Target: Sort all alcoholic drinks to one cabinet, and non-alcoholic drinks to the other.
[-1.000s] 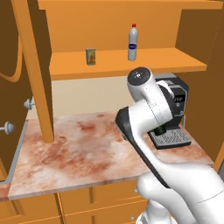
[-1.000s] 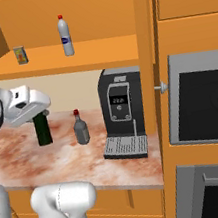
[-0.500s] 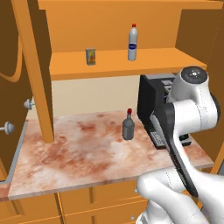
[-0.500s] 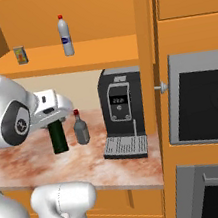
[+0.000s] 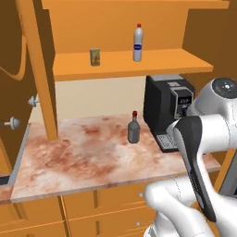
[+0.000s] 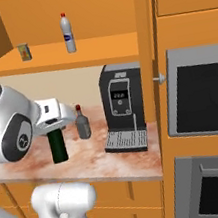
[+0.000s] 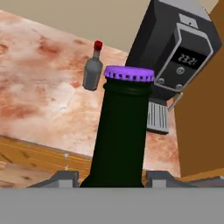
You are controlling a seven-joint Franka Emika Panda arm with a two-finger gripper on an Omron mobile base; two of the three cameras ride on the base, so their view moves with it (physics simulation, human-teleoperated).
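The arm has swung right across the counter point(image 6: 136, 163), and the gripper point(image 6: 54, 132) stays clamped on the beer bottle point(image 6: 58, 146), carrying it above the front edge. The grey bottle point(image 5: 134, 129) waits beside the coffee machine point(image 5: 167, 110); its turn comes afterwards.

A rendered home kitchen, fitted in orange wood.

A marbled reddish counter point(image 5: 83, 157) runs over drawer fronts point(image 5: 97, 210), with an open shelf point(image 5: 125, 62) above it between cabinet panels. A black coffee machine point(image 6: 123, 106) with a small display stands on the counter beside a tall unit holding a built-in oven point(image 6: 200, 95) and a second oven door point(image 6: 216, 188) below. An open cabinet door point(image 5: 11, 88) with round knobs hangs at the left. Drink bottles and a small carton stand on shelf and counter.
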